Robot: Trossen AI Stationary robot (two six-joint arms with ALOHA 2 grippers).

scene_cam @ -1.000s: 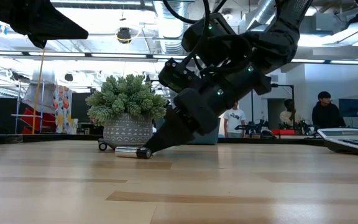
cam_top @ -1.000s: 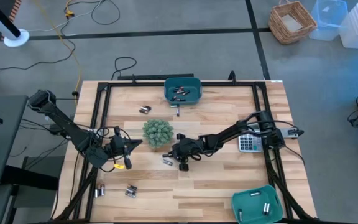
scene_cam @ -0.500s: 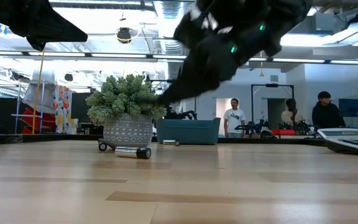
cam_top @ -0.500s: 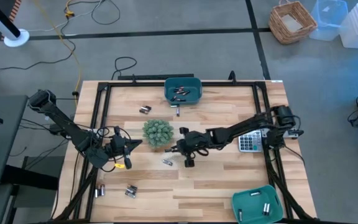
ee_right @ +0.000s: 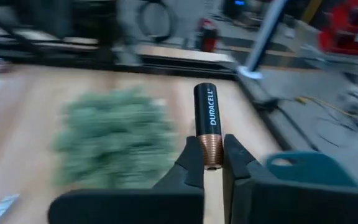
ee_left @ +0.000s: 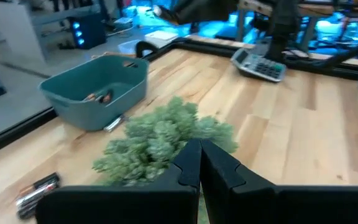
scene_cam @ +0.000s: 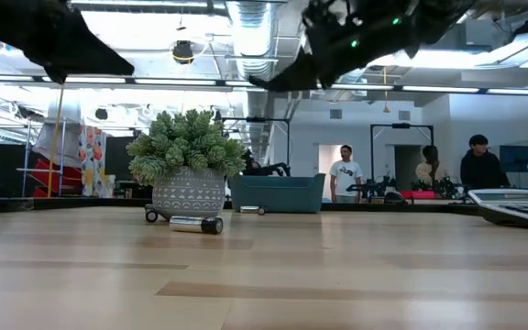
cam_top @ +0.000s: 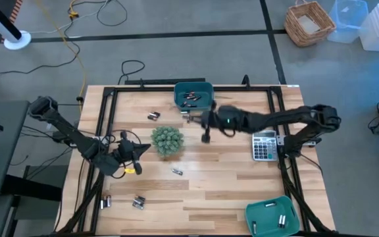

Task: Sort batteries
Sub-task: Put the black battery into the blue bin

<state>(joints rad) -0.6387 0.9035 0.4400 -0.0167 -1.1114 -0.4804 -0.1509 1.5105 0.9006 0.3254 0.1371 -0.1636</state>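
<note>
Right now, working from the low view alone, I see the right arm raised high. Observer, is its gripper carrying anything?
Observer: Yes. The right wrist view shows the right gripper shut on a black-and-copper Duracell battery.
Operator: Where over the table is it?
Observer: From above, it is near the teal bin at the far edge, not yet over it.
Operator: And the left gripper?
Observer: The left gripper is shut and empty, beside the potted plant.

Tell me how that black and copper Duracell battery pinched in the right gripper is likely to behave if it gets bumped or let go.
The black and copper Duracell battery is a smooth rigid cylinder, so it would probably roll once dropped on the flat wooden table. The right gripper pinches only its copper end, so a bump could pivot or slip it. It likely won't bend.
</note>
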